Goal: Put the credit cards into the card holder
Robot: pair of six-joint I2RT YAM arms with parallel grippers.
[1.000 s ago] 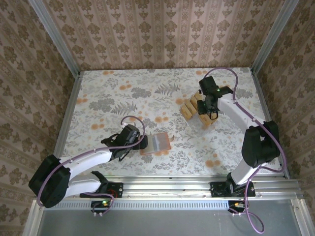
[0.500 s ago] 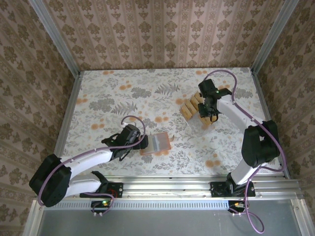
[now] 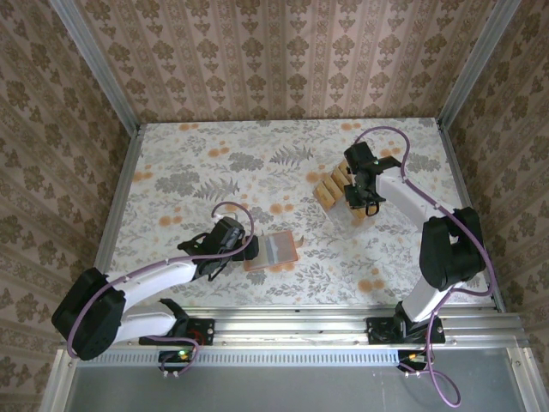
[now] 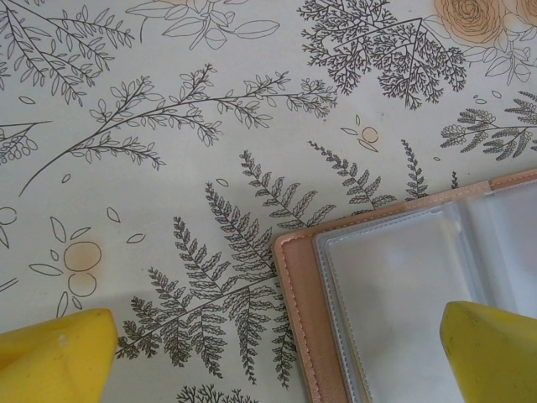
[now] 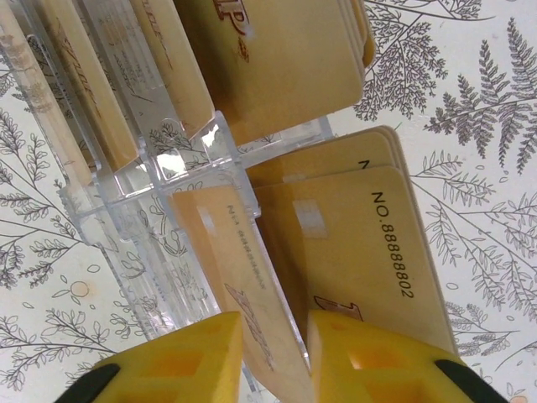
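Closer, right jaws narrow around credit card, grip unclear; left jaws wide at card holder.

NO.88888802 is printed on one credit card.

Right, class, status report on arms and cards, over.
Left gripper open over card holder. Right gripper straddles one credit card, standing in clear rack.

right hand | edged slightly left | fingers narrowed around one credit card
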